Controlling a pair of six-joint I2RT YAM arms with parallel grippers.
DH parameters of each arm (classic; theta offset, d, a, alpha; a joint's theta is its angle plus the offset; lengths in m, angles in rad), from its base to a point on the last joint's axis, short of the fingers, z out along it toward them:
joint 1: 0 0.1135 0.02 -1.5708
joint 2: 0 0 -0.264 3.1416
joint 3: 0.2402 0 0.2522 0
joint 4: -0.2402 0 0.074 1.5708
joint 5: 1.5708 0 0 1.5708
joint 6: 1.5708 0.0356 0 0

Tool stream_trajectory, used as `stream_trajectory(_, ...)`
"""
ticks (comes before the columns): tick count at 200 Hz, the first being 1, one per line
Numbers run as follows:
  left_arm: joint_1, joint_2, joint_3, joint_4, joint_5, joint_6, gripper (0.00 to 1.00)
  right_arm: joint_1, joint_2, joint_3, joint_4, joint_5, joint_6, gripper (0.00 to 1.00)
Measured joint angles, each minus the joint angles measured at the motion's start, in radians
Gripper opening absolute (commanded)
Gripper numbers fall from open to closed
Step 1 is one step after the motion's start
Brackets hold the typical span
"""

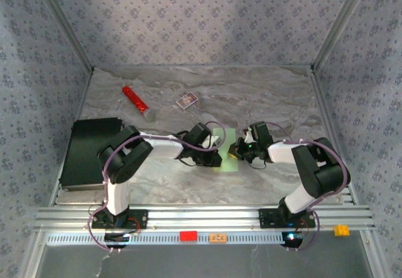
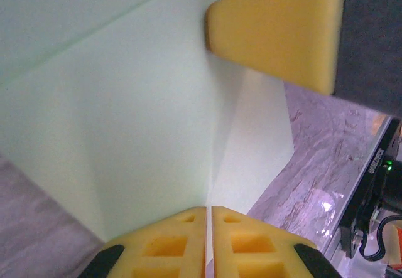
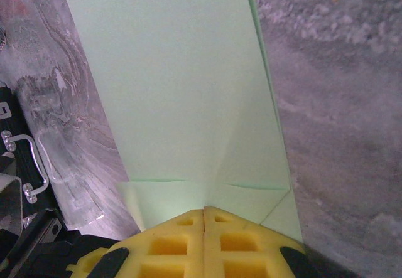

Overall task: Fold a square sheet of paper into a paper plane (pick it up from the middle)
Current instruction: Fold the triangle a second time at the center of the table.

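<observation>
The square sheet of paper, pale green and creased into a narrower folded outline, lies at the table's middle between both arms. My left gripper comes at it from the left. In the left wrist view its yellow fingertips are shut to a thin slit, and a raised crease of the paper runs into it. From the right, my right gripper meets the same sheet. Its fingertips are shut tight where a faint crease of the paper ends, just past two folded flaps. One right finger shows above the paper.
A red cylinder and a small purple-and-white card box lie at the back left of the marble table. A black case sits along the left edge. Patterned walls close in three sides.
</observation>
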Motion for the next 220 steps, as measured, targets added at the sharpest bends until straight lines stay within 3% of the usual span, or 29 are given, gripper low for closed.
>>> stream_trajectory(153,-0.018,-0.142,-0.068,-0.173,-0.058,0.094,0.04,0.000,0.000,0.002,0.000,-0.004,-0.014,0.06)
stream_trajectory(187,-0.008,-0.240,-0.073,-0.150,-0.086,0.086,0.04,0.005,-0.012,0.014,-0.026,-0.003,-0.038,0.12)
stream_trajectory(220,0.028,-0.209,-0.022,-0.140,-0.091,0.079,0.05,0.008,-0.100,0.034,-0.079,0.010,-0.057,0.19)
